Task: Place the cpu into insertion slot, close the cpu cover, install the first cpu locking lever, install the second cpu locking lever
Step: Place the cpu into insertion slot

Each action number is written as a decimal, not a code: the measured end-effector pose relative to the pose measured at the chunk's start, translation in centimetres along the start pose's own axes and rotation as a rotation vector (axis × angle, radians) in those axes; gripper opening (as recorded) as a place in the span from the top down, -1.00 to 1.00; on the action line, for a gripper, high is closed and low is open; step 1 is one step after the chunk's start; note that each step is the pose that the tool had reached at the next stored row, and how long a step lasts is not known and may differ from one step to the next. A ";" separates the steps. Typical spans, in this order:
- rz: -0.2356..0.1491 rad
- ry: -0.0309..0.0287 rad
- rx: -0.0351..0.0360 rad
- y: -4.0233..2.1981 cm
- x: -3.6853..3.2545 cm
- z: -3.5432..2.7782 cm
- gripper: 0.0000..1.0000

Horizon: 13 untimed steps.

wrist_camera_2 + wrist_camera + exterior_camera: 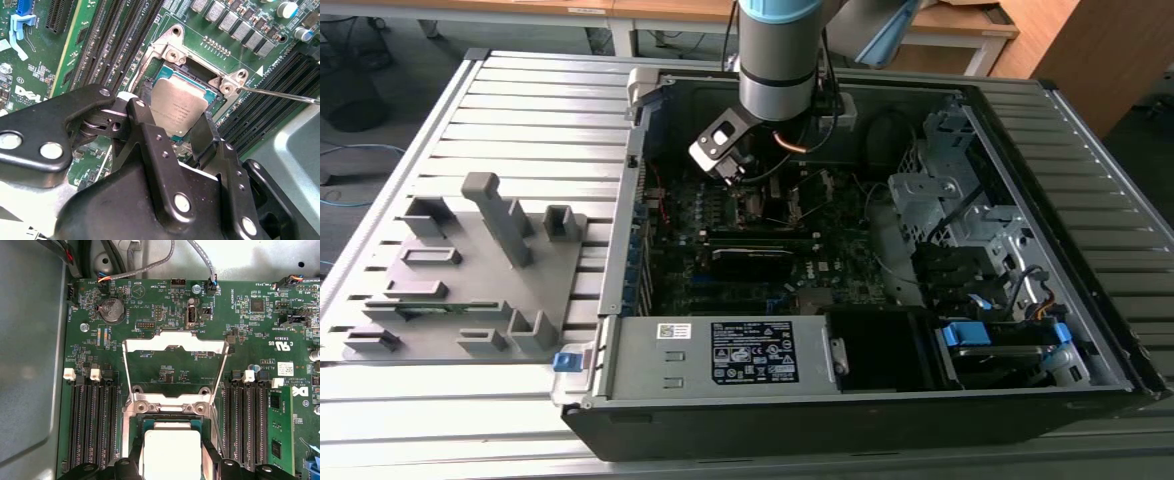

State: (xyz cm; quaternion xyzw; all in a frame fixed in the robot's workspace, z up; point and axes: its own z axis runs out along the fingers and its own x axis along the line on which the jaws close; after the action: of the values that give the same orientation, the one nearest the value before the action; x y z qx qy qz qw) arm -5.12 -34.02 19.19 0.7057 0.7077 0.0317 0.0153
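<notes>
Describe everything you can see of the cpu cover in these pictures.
In the first wrist view the cpu cover is a thin, shiny silver metal frame around a large square cut-out, through which the green board shows. It is swung open, not closed over the cpu. Its hinged end sits at a silver bracket with two screws beside the cpu; its free end points away. Nothing grips it.

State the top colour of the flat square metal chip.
Flat square cpu: dull silver-grey, best in the second wrist view.

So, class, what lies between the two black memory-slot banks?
In the first wrist view: the flat silver-grey cpu at the square black insertion slot, with the thin silver cpu cover open.
</notes>
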 end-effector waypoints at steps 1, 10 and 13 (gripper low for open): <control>0.000 0.0001 0.0000 0.00 0.03 0.00 -0.08; 0.000 0.0001 0.0001 0.00 0.06 -0.15 -0.08; 0.004 -0.0001 0.0000 0.00 0.06 -0.15 -0.08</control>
State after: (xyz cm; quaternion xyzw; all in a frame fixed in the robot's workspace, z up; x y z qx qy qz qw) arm -5.12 -33.96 19.34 0.7069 0.7064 0.0317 0.0153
